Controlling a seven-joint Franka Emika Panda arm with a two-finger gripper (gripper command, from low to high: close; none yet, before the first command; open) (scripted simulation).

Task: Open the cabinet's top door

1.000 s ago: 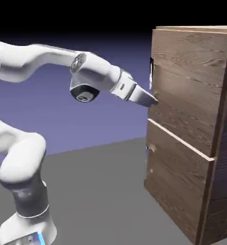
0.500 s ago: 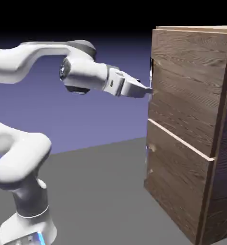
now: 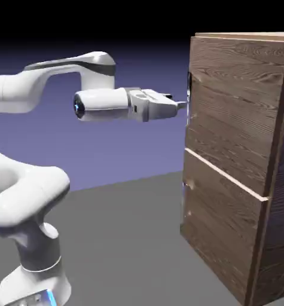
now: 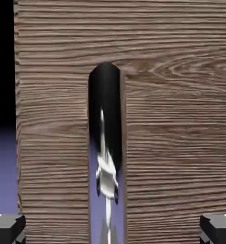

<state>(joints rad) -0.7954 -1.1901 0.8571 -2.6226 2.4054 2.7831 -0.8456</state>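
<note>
Tool [image 3: 181, 105] open, level, facing top door's [image 4: 181, 119] upright handle [image 4: 105, 143]

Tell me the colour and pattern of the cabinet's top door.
Dark brown wood grain; the top door shows best in the hand view.

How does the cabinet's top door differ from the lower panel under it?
The top door is taller than the lower panel. The top door has the open gripper level at its handle edge; the lower panel has nothing near it. Both are shut, with the same dark wood grain.
</note>
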